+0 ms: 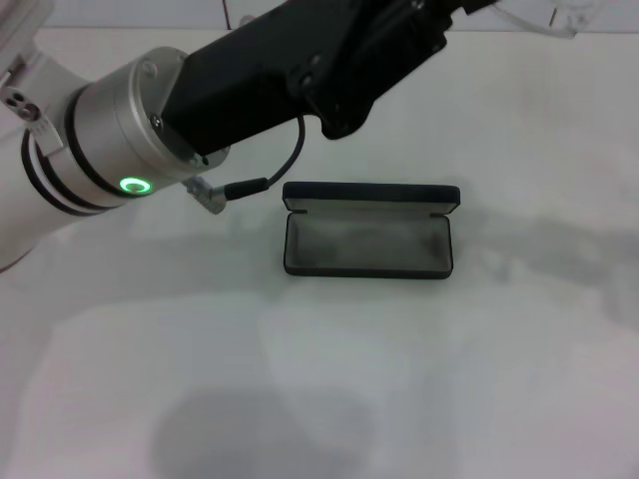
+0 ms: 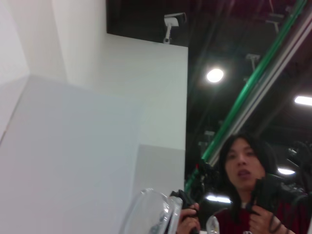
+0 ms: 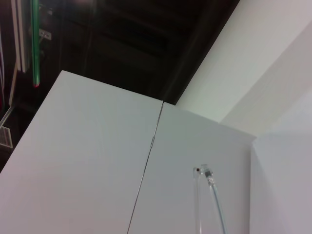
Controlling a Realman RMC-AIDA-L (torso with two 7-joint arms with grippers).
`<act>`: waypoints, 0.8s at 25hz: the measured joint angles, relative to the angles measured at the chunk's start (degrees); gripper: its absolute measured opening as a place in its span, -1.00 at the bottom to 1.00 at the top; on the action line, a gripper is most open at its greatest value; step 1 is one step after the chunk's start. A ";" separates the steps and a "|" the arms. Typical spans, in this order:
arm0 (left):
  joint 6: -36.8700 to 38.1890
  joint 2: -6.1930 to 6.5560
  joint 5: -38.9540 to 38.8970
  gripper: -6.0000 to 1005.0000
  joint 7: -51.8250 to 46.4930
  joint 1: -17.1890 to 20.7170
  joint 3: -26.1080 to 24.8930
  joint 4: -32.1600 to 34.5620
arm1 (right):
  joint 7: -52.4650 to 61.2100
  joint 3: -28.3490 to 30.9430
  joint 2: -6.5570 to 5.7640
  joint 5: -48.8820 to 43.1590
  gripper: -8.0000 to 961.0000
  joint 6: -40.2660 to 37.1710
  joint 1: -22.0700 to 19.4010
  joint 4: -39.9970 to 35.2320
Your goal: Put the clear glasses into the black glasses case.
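Observation:
The black glasses case (image 1: 367, 245) lies open on the white table in the middle of the head view, lid tipped back and grey lining bare. My left arm (image 1: 250, 90) reaches across from the left, high above the case. Its gripper (image 1: 431, 18) runs off the top edge of that view, so its fingers are hidden. Part of the clear glasses (image 1: 544, 18) shows at the top edge, just right of that gripper. A clear lens (image 2: 151, 214) sits close to the camera in the left wrist view. A thin clear arm (image 3: 210, 195) shows in the right wrist view. My right gripper is not seen.
The white table (image 1: 329, 379) extends around and in front of the case. A black cable (image 1: 285, 165) hangs from the left arm just behind the case's left end. Both wrist cameras look up at walls and ceiling; a person (image 2: 243, 195) holding controllers appears in the left wrist view.

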 joint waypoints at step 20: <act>0.55 0.12 4.34 -0.81 -0.03 -1.66 0.84 2.07 | -1.54 0.11 0.00 0.84 -0.84 0.23 -0.13 0.00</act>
